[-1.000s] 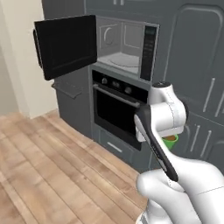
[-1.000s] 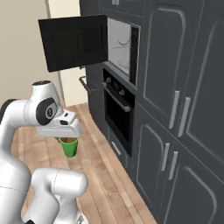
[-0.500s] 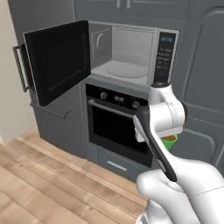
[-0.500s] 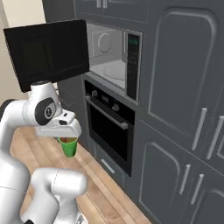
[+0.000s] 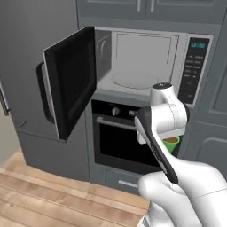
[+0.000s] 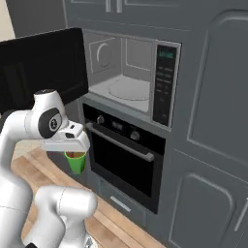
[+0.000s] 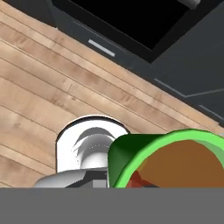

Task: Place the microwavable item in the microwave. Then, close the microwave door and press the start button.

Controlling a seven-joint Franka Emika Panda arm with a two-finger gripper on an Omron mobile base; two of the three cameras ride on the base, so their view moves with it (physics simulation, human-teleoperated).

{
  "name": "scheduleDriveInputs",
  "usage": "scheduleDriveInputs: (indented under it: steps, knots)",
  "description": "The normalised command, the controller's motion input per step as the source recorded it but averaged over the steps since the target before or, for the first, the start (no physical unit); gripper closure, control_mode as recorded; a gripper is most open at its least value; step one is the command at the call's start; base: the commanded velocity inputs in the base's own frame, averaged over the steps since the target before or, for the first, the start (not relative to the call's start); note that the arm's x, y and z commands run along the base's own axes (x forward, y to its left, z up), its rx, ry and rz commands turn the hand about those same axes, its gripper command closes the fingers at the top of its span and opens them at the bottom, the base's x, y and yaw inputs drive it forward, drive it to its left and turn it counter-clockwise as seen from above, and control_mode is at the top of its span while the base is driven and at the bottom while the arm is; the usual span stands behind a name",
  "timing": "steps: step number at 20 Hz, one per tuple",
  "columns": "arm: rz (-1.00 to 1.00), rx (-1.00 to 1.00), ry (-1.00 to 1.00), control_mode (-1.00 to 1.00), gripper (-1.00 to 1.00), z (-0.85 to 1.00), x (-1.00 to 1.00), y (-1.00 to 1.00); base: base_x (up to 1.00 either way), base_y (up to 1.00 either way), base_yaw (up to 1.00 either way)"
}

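Before the open microwave — gripper grasping the green cup upright.

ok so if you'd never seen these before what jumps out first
The green cup of brown liquid hangs under the white arm's hand, held above the wooden floor in front of the black oven. Above the oven the microwave gapes, its door swung wide to the left and the round turntable bare inside. The dark button panel runs down its right edge.

Kitchen: built-in microwave, oven
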Motion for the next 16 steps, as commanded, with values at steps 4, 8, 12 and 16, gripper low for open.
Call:
scheduleDriveInputs:
  steps: [4, 8, 12, 16]
  knots:
    - [0.0, 0.0, 0.0, 1.0, 1.0, 0.0, 0.0, 0.0, 0.56, 0.61, -0.45]
    - [0.0, 0.0, 0.0, 1.0, 1.0, 0.0, 0.0, 0.0, 0.25, 0.32, -0.48]
    - [0.0, 0.0, 0.0, 1.0, 1.0, 0.0, 0.0, 0.0, 0.19, 0.11, -0.46]
    - [0.0, 0.0, 0.0, 1.0, 1.0, 0.0, 0.0, 0.0, 0.44, 0.34, -0.42]
